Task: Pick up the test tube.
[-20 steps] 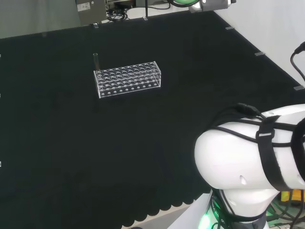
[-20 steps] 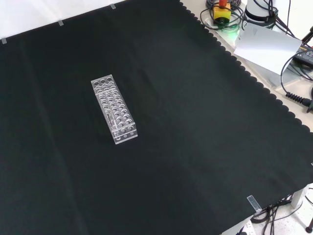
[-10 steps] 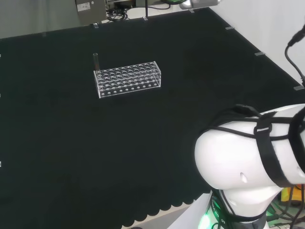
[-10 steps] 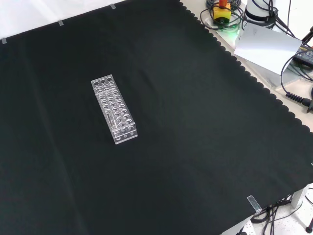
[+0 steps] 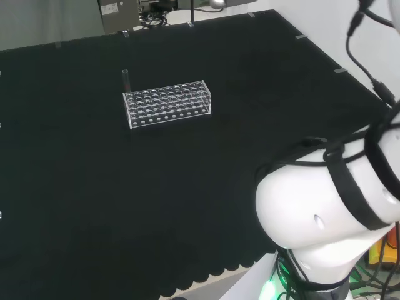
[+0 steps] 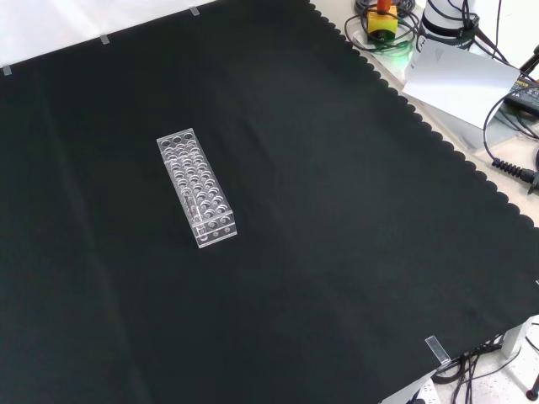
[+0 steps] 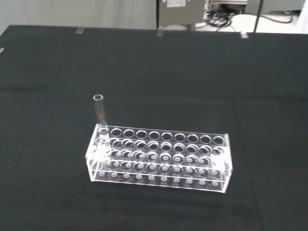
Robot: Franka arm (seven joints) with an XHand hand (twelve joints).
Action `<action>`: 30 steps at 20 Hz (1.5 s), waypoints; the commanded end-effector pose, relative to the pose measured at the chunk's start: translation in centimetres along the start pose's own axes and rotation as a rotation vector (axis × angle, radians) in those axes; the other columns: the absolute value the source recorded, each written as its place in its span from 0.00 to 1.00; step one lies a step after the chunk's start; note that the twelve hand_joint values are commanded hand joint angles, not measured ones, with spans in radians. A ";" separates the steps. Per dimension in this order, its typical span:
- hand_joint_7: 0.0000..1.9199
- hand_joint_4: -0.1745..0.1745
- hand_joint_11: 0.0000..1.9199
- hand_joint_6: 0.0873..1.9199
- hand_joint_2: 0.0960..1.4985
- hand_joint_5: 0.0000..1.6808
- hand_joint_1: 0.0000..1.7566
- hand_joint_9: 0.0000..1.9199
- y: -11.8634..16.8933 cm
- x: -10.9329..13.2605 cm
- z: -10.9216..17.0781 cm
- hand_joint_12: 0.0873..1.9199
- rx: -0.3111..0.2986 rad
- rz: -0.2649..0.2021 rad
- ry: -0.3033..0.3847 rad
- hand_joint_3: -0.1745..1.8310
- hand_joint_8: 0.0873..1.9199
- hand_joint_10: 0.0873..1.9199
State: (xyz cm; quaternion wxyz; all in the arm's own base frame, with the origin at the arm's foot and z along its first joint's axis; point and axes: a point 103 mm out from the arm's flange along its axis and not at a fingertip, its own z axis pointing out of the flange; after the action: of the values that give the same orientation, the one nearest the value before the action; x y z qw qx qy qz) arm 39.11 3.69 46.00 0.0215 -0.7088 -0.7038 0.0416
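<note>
A clear test tube [image 5: 125, 80] with a small red mark stands upright in a corner hole of a clear plastic rack [image 5: 167, 103] with several rows of holes. In the head view the tube is at the rack's far left corner. The wrist view shows the tube [image 7: 100, 114] rising above the rack [image 7: 159, 156] from some distance. In the front view the rack [image 6: 195, 187] lies lengthwise left of the cloth's middle, and I cannot make out the tube against it. The other holes look empty.
The arm's own white links [image 5: 325, 212] bulk at the head view's lower right, with black cables over them. Beyond the cloth's scalloped edge in the front view are a yellow and red button box [image 6: 381, 18], a white sheet [image 6: 459, 80] and cables.
In the head view the arm's white links have shifted and tilted, and the cables at the right have risen. The rack and the tube have stayed where they were.
</note>
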 end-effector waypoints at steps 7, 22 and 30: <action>0.08 0.36 0.00 0.00 0.56 0.13 0.26 0.05 9.3 4.3 2.6 0.84 0.050 -0.112 -0.009 0.22 0.39 0.48; 0.19 0.26 0.08 0.00 0.58 0.23 0.28 0.18 16.4 7.8 8.8 0.81 0.130 -0.176 -0.041 0.22 0.41 0.44; 0.21 0.24 0.09 0.00 0.58 0.25 0.29 0.20 18.1 8.8 12.4 0.80 0.187 -0.179 -0.057 0.22 0.41 0.43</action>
State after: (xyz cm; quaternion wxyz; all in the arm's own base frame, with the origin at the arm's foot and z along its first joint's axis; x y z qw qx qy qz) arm 54.19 10.78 34.71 0.0680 -0.6436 -0.7546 0.1082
